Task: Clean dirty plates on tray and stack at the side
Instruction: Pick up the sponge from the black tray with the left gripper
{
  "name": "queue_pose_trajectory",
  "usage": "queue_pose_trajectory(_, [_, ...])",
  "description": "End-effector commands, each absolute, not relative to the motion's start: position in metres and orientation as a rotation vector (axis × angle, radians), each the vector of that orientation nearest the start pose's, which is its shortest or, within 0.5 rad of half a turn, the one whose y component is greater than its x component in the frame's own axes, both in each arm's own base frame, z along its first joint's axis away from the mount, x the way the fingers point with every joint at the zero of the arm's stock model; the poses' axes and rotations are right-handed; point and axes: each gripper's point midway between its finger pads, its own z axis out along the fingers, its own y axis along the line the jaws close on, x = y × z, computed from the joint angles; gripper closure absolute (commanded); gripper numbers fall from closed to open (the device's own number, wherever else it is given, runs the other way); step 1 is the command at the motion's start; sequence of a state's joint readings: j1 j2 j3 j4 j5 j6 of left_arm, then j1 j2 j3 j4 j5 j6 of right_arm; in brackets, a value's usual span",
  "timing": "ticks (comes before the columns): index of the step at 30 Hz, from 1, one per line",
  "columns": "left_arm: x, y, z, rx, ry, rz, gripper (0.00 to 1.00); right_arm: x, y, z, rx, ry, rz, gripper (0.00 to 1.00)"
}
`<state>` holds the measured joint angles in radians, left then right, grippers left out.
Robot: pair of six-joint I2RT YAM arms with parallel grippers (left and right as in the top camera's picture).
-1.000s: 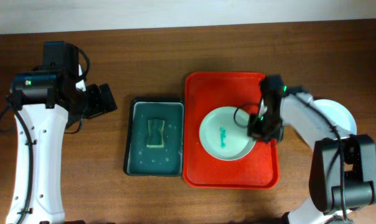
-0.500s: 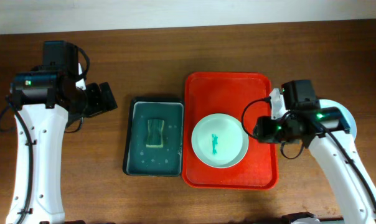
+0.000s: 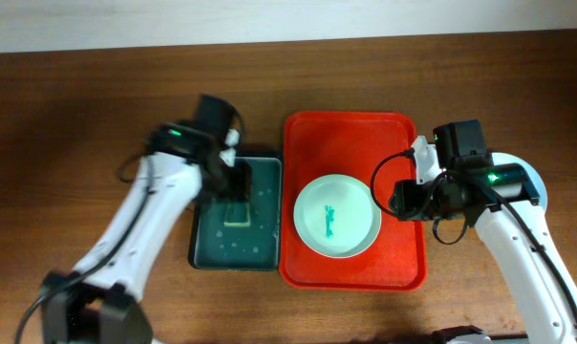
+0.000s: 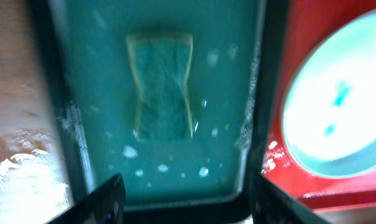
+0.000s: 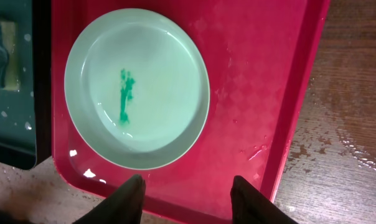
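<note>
A plate (image 3: 337,216) smeared teal at its centre sits on the red tray (image 3: 355,143), at 9 o'clock from the right gripper (image 5: 188,202), whose fingers are spread and empty. Only the overhead view shows another plate (image 3: 542,191), partly under that arm. The left gripper (image 4: 188,205), spread wide, hangs over the sponge (image 4: 161,87) in the dark tray (image 4: 101,93).

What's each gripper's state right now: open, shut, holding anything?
Left gripper: open, empty, above the sponge.
Right gripper: open, empty, above the red tray.
</note>
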<state>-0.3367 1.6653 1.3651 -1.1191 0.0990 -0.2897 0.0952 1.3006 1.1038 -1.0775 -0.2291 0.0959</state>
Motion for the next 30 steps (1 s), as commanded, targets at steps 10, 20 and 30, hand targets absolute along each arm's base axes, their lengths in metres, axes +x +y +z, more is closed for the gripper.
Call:
queue_pose_trajectory(10, [0.282,-0.129,-0.014,0.074,3.169,0.012,1.0,0.268,0.066,0.154,-0.069,2.833,0.363,0.53])
queue_pose_trajectory(20, [0.328,-0.12,0.047,0.045,3.014,0.143,0.44,0.267,0.065,0.153,-0.068,2.84,0.362,0.54])
queue_pose_trajectory(30, [0.342,-0.131,0.029,0.166,2.925,0.05,1.0,0.265,0.065,0.153,-0.067,2.848,0.363,0.55])
